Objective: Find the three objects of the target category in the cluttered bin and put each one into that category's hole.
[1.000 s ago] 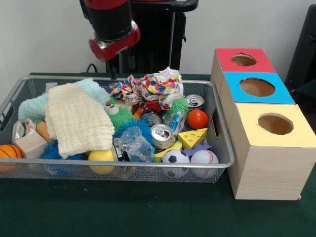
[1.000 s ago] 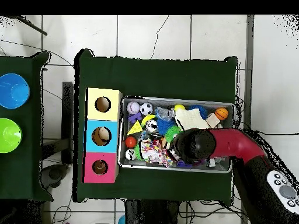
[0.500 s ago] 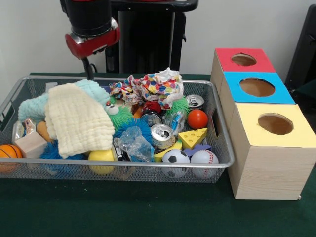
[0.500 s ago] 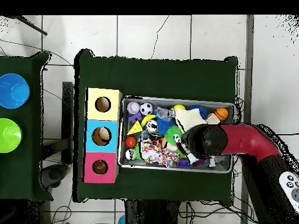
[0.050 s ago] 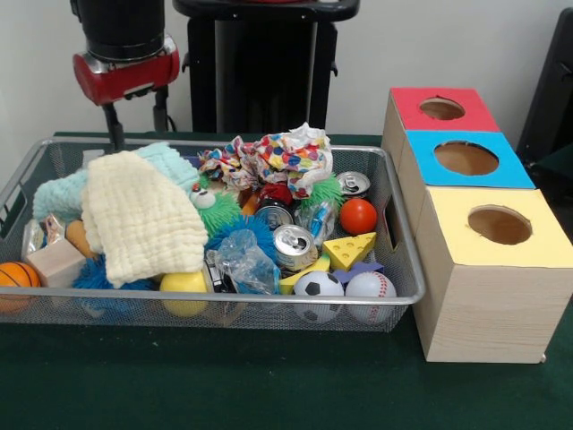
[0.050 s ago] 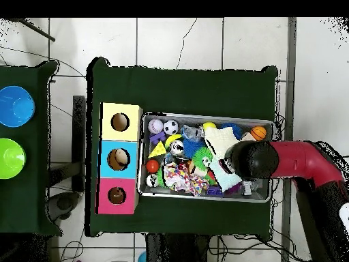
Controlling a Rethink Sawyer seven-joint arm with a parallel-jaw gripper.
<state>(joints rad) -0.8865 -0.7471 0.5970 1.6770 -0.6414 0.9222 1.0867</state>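
The wire mesh bin (image 5: 398,269) sits on the green table (image 5: 269,394), full of clutter. The red and black claw (image 5: 119,130) hangs over the cloths in the bin at the end furthest from the boxes, holding nothing. Its fingers are apart.

Two cloths lie nearest the claw. A cream waffle cloth (image 5: 139,219) is just below and in front of it, and a pale teal fluffy cloth (image 5: 58,195) is beside that. A crumpled spotted cloth (image 5: 269,159) lies further along the back rim.

Three silver drink cans (image 5: 295,245) sit well off to the claw's side, towards the boxes.

There are five balls. An orange basketball (image 5: 16,276) and a yellow ball (image 5: 183,282) lie at the front wall. A soccer ball (image 5: 318,285), a baseball (image 5: 370,285) and a red-orange ball (image 5: 358,216) are at the end furthest from the claw. A yellow cheese wedge (image 5: 351,249) lies among these three.

Beyond that end stand three wooden boxes, topped red (image 5: 407,100), blue (image 5: 425,170) and yellow (image 5: 448,246), each with one round hole.
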